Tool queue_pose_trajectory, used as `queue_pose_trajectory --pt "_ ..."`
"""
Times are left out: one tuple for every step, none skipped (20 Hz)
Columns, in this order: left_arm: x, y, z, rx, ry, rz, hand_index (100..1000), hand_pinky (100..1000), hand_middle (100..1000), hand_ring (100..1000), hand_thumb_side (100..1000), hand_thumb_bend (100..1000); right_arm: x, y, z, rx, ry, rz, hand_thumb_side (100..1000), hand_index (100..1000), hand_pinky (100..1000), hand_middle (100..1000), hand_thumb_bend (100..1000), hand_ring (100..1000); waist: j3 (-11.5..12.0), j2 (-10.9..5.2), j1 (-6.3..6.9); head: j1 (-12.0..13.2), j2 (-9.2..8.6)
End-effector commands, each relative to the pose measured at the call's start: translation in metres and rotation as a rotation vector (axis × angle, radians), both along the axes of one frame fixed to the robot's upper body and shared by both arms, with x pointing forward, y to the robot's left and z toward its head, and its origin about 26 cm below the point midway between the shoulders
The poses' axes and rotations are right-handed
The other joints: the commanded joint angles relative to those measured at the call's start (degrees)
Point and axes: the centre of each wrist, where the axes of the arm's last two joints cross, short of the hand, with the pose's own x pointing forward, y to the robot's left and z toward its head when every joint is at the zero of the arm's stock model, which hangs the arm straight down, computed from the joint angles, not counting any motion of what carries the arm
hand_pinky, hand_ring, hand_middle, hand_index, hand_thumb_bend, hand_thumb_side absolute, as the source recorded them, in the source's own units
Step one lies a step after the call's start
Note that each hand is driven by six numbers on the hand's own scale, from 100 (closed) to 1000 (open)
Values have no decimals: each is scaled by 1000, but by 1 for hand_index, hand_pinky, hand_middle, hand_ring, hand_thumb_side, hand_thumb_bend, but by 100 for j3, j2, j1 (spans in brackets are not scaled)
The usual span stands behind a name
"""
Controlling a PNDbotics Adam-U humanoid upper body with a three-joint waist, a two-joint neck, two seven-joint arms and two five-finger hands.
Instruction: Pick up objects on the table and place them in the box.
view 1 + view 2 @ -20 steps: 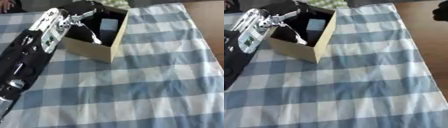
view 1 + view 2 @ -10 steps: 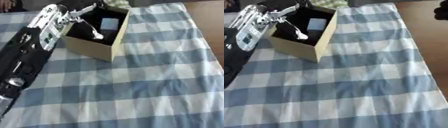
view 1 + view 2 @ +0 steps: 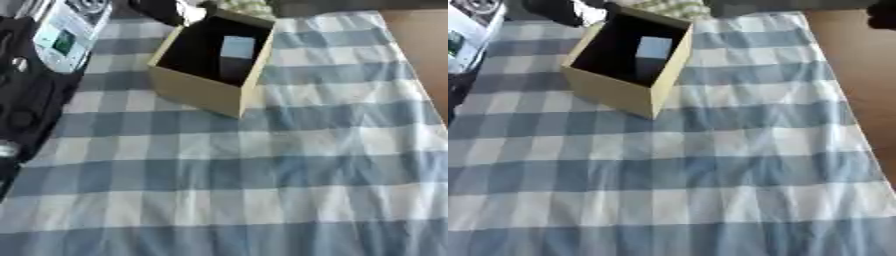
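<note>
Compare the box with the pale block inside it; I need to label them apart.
The box is tan cardboard, open-topped and dark inside; the pale block is light blue-grey and closed. The box is far larger and rests on the checked cloth; the block sits inside the box. Both are squared-off.

- The box (image 3: 213,70) stands on the far left part of the checked cloth (image 3: 262,175), its top open, with nothing over the opening.
- A pale blue block (image 3: 236,49) stands by the right inner wall of the box; the rest of the dark interior looks free.
- The left arm (image 3: 39,75) is at the top left, leaving open cloth between it and the box's left wall.
- Near, middle and right stretches of cloth lie flat, offering passage up to the box's near and right walls.
</note>
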Motion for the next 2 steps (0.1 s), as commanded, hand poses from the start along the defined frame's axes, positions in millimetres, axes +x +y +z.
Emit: queue_pose_trajectory --pt "-40 12 19 -66 -89 -72 865 673 800 812 326 413 -4 -2 5 -6 -24 -20 1000 788 730 655 100 710 81 -231 -30 -78 181" --pt "-48 16 16 -88 -101 -91 870 665 800 809 346 400 -4 -2 4 -4 -22 -21 1000 788 731 656 100 711 130 -272 -40 -94 223"
